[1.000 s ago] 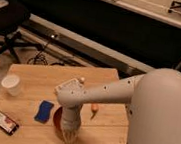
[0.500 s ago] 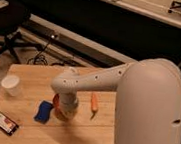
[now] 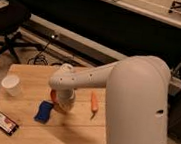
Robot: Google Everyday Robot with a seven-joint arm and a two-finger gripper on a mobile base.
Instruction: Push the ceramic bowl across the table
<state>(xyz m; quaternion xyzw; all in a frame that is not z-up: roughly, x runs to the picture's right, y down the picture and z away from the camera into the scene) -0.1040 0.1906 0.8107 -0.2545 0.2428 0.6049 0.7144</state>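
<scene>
The robot's arm (image 3: 131, 92) is fat, smooth and white with tiny dark dots, and its pale gripper (image 3: 65, 102) hangs at the thin end over the table (image 3: 75, 135).

Hand (image 3: 64, 103) over glossy bowl (image 3: 53, 96) on grainy wooden table (image 3: 30, 73).

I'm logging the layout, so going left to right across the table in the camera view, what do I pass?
Cup → sponge → tool, down at the bowl → carrot. The packet overlaps the cup, so it's left out.
</scene>
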